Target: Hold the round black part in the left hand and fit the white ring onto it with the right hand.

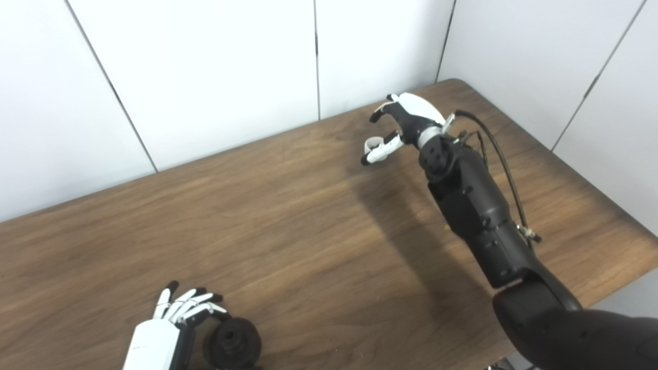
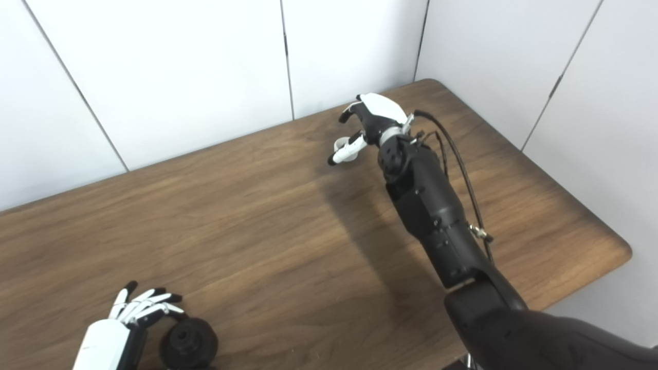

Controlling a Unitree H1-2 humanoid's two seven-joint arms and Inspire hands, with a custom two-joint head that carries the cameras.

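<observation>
The round black part [image 1: 234,343] lies on the wooden table [image 1: 308,231] near its front edge, with a hole in its middle. My left hand [image 1: 172,321] rests just left of it, fingers apart and stretched forward; the part sits against its thumb side, not enclosed. The white ring [image 1: 371,142] lies on the table far back, right of centre. My right hand [image 1: 406,121] hovers over it, open: the thumb points left beside the ring and the curled fingers stay well above it. The ring is partly hidden behind the thumb.
White wall panels [image 1: 216,77] stand close behind the table's far edge and along its right side. The table's rounded right corner [image 2: 617,252] is near my right forearm [image 1: 473,205], which carries a loose black cable [image 1: 506,169].
</observation>
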